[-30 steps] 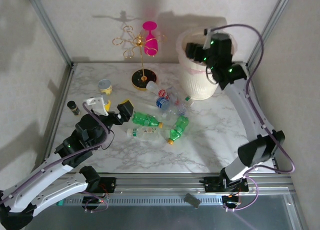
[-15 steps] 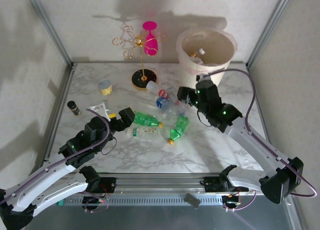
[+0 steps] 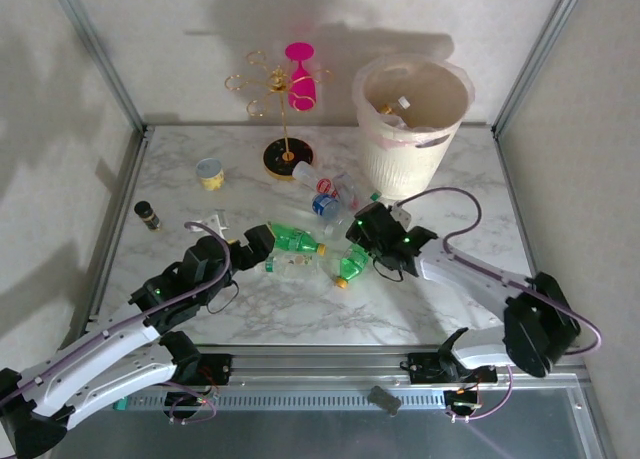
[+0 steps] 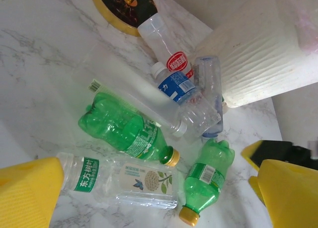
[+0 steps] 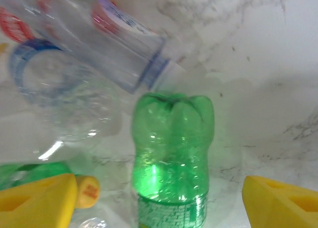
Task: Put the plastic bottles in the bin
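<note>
Your left fingers [image 4: 27, 195], padded in yellow, stand wide apart over the white marble worktop [image 3: 300, 314] and hold nothing. Between them in the left wrist view, a clear plastic bottle with a green label [image 4: 121, 181] lies on its side. Just beyond it lies a green plastic bottle with a gold cap [image 4: 126, 131]. To the right is a second green plastic bottle [image 4: 206, 173], its cap pointing toward the camera.

Your right fingers [image 5: 35, 203] are spread too, one on either side of that second green bottle, and neither touches it.

Farther back, a clear bottle with a blue label [image 4: 175, 86], a clear bottle with a red label [image 4: 166, 49] and other clear ones lie heaped just beside the large cream-white translucent plastic bin [image 3: 400, 164]. The bin stands upright at the far right of the worktop. A few small things lie inside it, too small to make out.
</note>
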`<state>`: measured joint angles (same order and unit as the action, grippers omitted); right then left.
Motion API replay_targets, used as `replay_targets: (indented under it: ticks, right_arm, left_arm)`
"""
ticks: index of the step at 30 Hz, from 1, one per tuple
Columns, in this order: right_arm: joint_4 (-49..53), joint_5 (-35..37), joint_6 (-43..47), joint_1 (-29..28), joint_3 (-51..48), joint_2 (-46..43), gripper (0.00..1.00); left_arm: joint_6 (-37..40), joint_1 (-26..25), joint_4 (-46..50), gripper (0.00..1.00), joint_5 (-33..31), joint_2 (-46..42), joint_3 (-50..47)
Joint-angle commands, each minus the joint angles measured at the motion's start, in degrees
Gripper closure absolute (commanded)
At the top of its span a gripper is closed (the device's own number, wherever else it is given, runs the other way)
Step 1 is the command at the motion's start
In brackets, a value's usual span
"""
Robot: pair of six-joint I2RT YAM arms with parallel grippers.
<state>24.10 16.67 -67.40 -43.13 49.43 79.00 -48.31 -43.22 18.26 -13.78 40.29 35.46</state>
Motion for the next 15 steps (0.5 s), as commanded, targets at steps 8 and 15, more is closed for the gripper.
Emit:
replay_targets:
  ticks: [8,15]
  right_arm:
    - [-1.2,-0.7,-7.1,-1.8,2.9,10.1,0.15]
    - [-2.5,-0.4,-7.5,-1.8,3.6,13.5,0.25]
  left_arm:
    - [-1.0,0.3,-0.6,0.0,1.1,0.3,-1.0]
    - [0.8,0.3,0.5,0.0,0.4,0.2,0.5]
